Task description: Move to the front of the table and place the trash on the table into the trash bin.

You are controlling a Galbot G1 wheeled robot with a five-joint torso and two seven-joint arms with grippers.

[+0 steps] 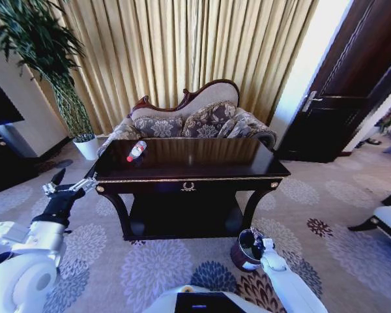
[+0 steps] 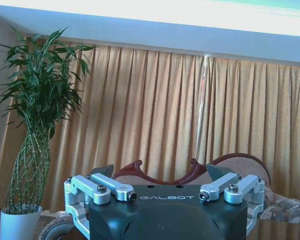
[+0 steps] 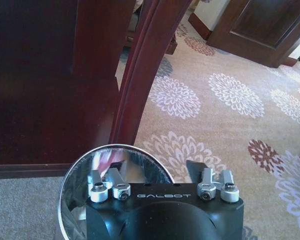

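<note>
Right tool (image 3: 162,170) (fingers spread) hangs over the trash bin (image 1: 242,255); left tool (image 1: 70,187), spread, beside the table (image 1: 247,171)

The word "GALBOT" is printed in pale capitals on the black housing of the left gripper (image 2: 160,172), just below its two finger linkages. The same word "GALBOT" stands on the black housing of the right gripper (image 3: 157,172), likewise just below its finger linkages. The bottle (image 1: 136,150) carries a red label whose lettering cannot be read.
</note>
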